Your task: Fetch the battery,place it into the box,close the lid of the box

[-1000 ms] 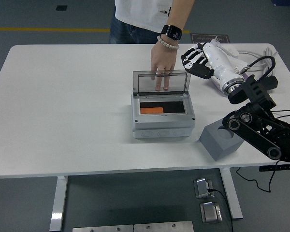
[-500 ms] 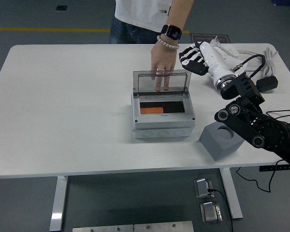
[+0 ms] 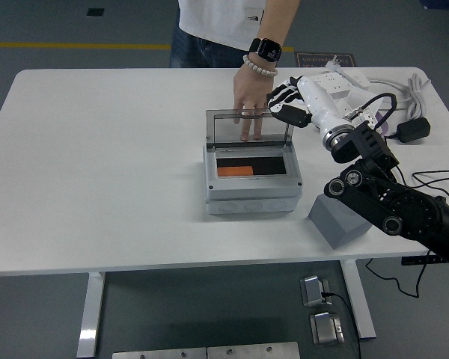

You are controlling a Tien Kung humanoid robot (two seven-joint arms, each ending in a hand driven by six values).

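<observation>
Now at the lid stage. Battery [image 3: 235, 171] lies orange inside the box [image 3: 251, 193], left half, long axis running left-right. Lid [image 3: 248, 126] stands upright at the box's far edge. My right hand [image 3: 285, 105] sits just beside the lid's right top corner, fingers curled, holding nothing. A person's hand [image 3: 251, 97] rests behind the lid. Left arm unseen; right closes.

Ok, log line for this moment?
battery: in box | lid: up | right hand: at lid's right corner | person's hand: behind lid
</observation>
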